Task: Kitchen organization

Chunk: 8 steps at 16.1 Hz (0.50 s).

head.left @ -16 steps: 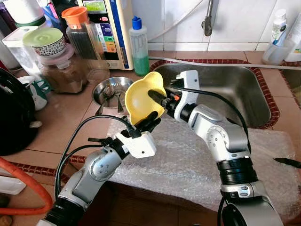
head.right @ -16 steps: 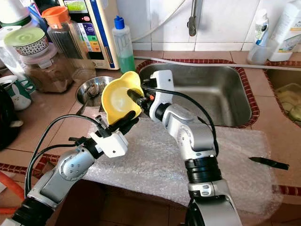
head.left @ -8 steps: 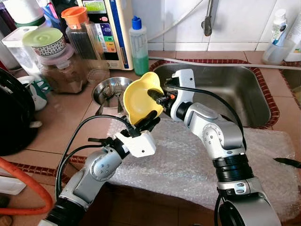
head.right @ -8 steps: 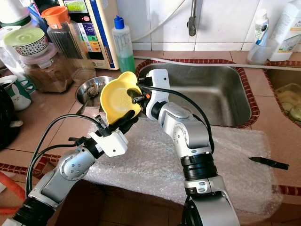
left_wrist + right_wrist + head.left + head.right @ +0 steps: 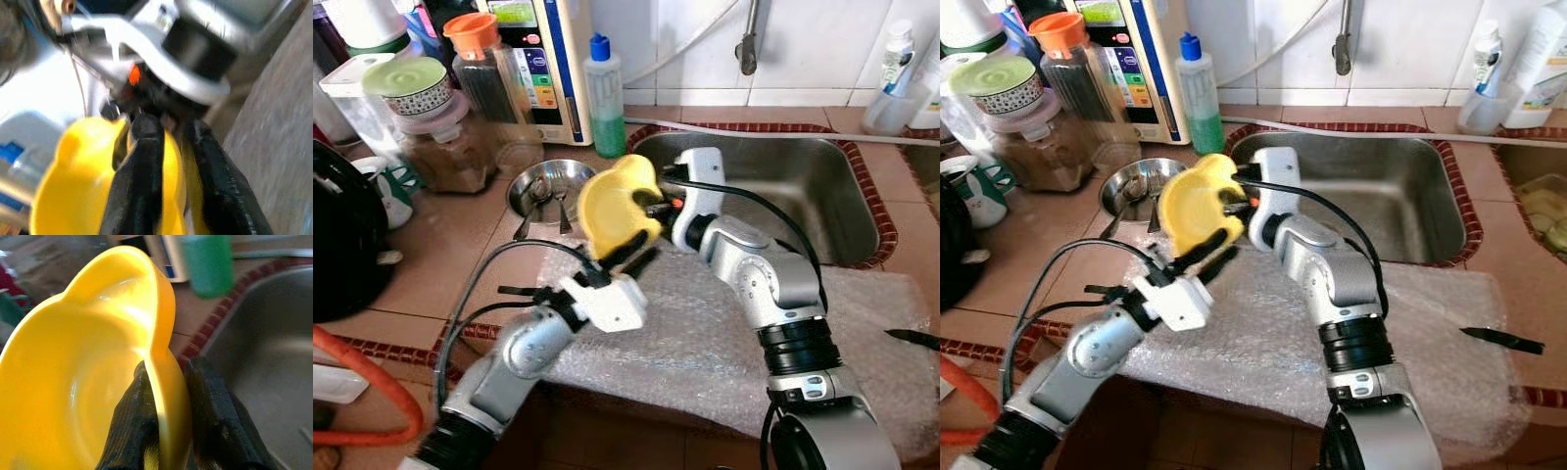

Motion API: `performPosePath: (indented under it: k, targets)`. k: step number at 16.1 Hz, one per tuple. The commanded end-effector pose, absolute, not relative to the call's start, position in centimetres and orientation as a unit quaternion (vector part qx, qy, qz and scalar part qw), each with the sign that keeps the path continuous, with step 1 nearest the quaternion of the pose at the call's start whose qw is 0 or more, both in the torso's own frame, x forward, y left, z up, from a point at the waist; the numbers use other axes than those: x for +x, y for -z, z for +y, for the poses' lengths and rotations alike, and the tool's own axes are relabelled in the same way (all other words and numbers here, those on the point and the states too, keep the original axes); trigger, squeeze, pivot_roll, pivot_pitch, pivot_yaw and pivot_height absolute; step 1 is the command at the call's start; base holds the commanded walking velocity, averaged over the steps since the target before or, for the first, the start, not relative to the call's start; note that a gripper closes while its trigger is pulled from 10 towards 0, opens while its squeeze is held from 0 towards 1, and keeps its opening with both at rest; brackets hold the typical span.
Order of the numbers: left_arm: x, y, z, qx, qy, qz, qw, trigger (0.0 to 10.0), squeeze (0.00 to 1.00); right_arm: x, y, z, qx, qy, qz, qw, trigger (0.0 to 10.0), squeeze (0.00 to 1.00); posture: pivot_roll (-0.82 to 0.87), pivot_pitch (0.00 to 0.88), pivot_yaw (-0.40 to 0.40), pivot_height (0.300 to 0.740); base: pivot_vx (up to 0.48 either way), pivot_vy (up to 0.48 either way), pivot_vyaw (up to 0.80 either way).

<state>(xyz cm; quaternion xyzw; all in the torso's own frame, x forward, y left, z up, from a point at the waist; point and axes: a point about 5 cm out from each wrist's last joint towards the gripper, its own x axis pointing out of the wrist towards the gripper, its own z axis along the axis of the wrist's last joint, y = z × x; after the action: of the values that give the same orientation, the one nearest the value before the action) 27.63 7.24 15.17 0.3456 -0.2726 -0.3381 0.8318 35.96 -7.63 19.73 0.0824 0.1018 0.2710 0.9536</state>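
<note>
While only the right gripper pinches its rim, the yellow bowl point(image 5: 617, 201) is held up in the air, tipped on its side, over the near left corner of the sink point(image 5: 822, 186). The left gripper point(image 5: 631, 257) is open around the bowl's near edge from below, one black finger on each side of the rim. The right gripper point(image 5: 168, 401) grips the bowl's right edge, with one finger inside the bowl and one outside.

Under the bowl lies a sheet of bubble wrap point(image 5: 705, 333), spread along the near edge of the counter. Just left of the bowl sits a small metal bowl point(image 5: 543, 186). Far behind it stands a green soap bottle point(image 5: 604, 98), with jars point(image 5: 440, 127) crowded at the far left. The sink to the right is open and bare. A dark knife point(image 5: 1500, 339) lies on the wrap's right end, well apart from the arms.
</note>
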Motion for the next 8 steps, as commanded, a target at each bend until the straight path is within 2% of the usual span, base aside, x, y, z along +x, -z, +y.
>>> performPosePath:
  k: [1,4,7,8]
  targets:
    - [27.3,-15.6,7.0,0.335,0.354,-0.282,0.826,10.0,1.00,36.2,-20.4,-7.6,0.076,-0.261,0.086,0.959,0.0,0.00,-0.28,0.103,0.117,0.740,0.000,0.000,0.00]
    - [26.7,-16.7,6.3,0.313,0.356,-0.314,0.823,10.0,1.00,36.7,-21.1,-8.6,0.062,-0.211,0.054,0.974,0.0,0.00,-0.28,0.103,0.118,0.740,0.000,0.000,0.00]
    - [26.9,-16.7,6.5,0.311,0.356,-0.310,0.825,10.0,1.00,37.4,-21.9,-10.4,0.047,-0.152,0.018,0.987,0.0,0.00,-0.28,0.103,0.118,0.740,0.000,0.000,0.00]
    - [27.1,-16.5,6.6,0.297,0.359,-0.293,0.835,10.0,1.00,37.7,-22.0,-11.5,0.031,-0.123,0.004,0.992,0.0,0.00,-0.28,0.103,0.119,0.740,0.000,0.000,0.00]
